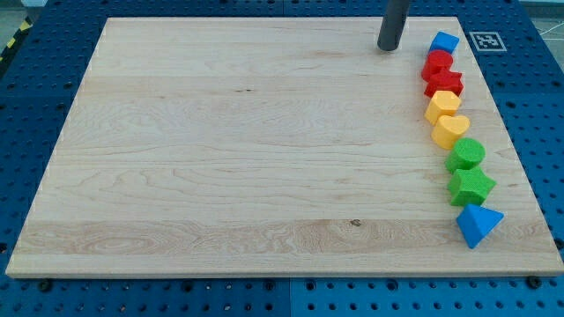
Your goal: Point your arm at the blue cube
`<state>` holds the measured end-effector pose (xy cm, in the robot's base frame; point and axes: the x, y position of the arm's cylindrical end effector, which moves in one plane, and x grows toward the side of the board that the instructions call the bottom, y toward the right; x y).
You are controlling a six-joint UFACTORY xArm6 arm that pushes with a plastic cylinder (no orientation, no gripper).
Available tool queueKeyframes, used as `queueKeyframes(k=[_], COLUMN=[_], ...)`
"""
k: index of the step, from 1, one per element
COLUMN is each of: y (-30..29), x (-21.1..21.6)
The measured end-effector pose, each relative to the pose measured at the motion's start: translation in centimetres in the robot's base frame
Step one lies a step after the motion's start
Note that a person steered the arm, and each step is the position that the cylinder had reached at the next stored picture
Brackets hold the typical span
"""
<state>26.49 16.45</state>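
The blue cube (445,41) sits at the top right of the wooden board (264,150), at the head of a column of blocks. My tip (389,48) stands on the board just left of the blue cube, a short gap apart, not touching it. Below the cube run a red block (436,64), a red star (444,84), a yellow block (442,104), a yellow heart (450,130), a green block (466,154), a green star (471,186) and a blue triangular block (478,224).
A fiducial marker (486,40) lies off the board at the top right. The board rests on a blue perforated table (26,106).
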Motion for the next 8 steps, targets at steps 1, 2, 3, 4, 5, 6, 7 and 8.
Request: queueKeyframes(k=[1, 2, 3, 4, 5, 6, 7, 8], y=[1.1, 5.5, 5.5, 5.5, 5.7, 7.9, 7.9, 7.9], x=[-0.2, -2.0, -2.8, -5.4, -5.4, -5.4, -5.4, -2.7])
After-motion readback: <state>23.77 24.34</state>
